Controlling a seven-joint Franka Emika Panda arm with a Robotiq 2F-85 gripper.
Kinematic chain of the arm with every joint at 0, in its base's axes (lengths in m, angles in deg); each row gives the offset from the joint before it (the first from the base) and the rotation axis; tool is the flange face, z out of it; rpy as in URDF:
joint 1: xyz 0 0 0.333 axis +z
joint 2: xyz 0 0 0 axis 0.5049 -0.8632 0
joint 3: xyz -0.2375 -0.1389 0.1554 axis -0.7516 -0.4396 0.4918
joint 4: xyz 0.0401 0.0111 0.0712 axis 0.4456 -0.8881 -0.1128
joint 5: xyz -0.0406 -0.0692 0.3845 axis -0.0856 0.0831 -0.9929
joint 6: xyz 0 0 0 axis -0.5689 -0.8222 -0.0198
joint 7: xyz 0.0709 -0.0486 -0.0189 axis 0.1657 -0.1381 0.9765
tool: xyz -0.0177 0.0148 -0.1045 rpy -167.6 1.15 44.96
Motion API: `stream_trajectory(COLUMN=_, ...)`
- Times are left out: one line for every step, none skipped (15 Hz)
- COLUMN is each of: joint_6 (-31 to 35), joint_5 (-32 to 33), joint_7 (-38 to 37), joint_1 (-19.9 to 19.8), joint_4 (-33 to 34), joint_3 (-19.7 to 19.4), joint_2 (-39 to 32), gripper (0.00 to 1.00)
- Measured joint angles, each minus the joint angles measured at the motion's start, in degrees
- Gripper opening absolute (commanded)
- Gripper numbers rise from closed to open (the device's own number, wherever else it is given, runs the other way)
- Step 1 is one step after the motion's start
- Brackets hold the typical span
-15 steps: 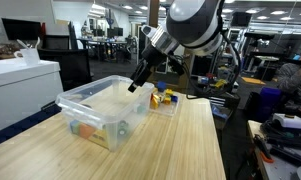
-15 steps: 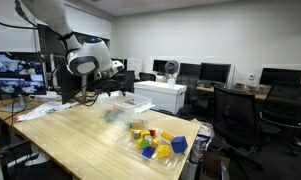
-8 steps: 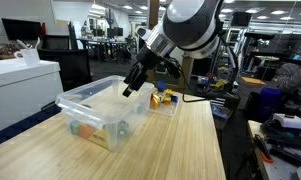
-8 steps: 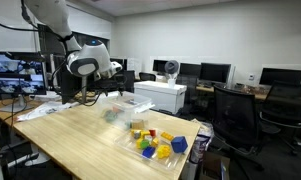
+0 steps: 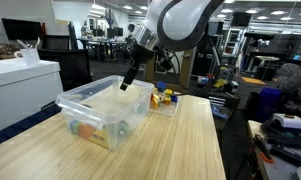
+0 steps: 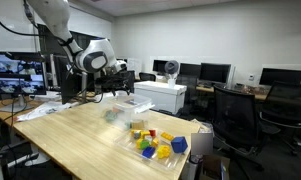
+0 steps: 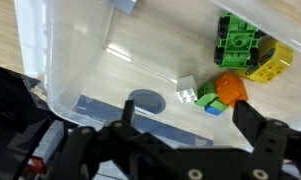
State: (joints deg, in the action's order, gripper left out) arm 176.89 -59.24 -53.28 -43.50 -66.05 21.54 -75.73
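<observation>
End effector (image 5: 125, 86) open and empty over the clear bin (image 5: 108, 132)!
Several blocks (image 7: 235, 42) already lay inside the bin; more loose blocks (image 5: 165, 98) sat just beyond it in a shallow clear tray.

no legible text, nothing readable on clear bin (image 5: 83, 109), blocks (image 7: 237, 40), monitors (image 6: 10, 72)
</observation>
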Motion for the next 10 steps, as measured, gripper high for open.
stream_trajectory(joint_6=-1.47, joint_5=2.51, joint_7=-3.3, joint_1=3.23, joint_4=1.36, joint_3=-3.19, joint_2=-0.29, gripper=1.0)
stream_trajectory(joint_6=-3.64, joint_5=5.32, joint_7=-6.74, joint_1=6.26, joint_4=3.07, joint_3=-5.86, joint_2=-0.87, gripper=1.0)
stream_trajectory(joint_6=-6.43, joint_5=8.07, joint_7=-10.52, joint_1=9.33, joint_4=5.28, joint_3=-8.14, joint_2=-1.88, gripper=1.0)
stream_trajectory(joint_6=-8.64, joint_5=9.28, joint_7=-12.7, joint_1=11.66, joint_4=7.22, joint_3=-9.58, joint_2=-2.98, gripper=1.0)
stream_trajectory(joint_6=-13.71, joint_5=10.28, joint_7=-16.47, joint_1=17.05, joint_4=13.6, joint_3=-12.21, joint_2=-8.44, gripper=1.0)
stream_trajectory(joint_6=-16.1, joint_5=10.44, joint_7=-17.47, joint_1=18.26, joint_4=16.24, joint_3=-12.94, joint_2=-10.96, gripper=1.0)
stream_trajectory(joint_6=-18.73, joint_5=10.44, joint_7=-17.62, joint_1=18.77, joint_4=20.63, joint_3=-13.26, joint_2=-15.72, gripper=1.0)
stream_trajectory(joint_6=-19.62, joint_5=10.43, joint_7=-17.62, joint_1=18.68, joint_4=22.67, joint_3=-13.31, joint_2=-17.97, gripper=1.0)
stream_trajectory(joint_6=-20.13, joint_5=10.43, joint_7=-17.62, joint_1=18.63, joint_4=24.37, joint_3=-13.33, joint_2=-19.8, gripper=1.0)
stream_trajectory(joint_6=-20.35, joint_5=10.43, joint_7=-17.53, joint_1=18.55, joint_4=25.87, joint_3=-13.32, joint_2=-21.46, gripper=1.0)
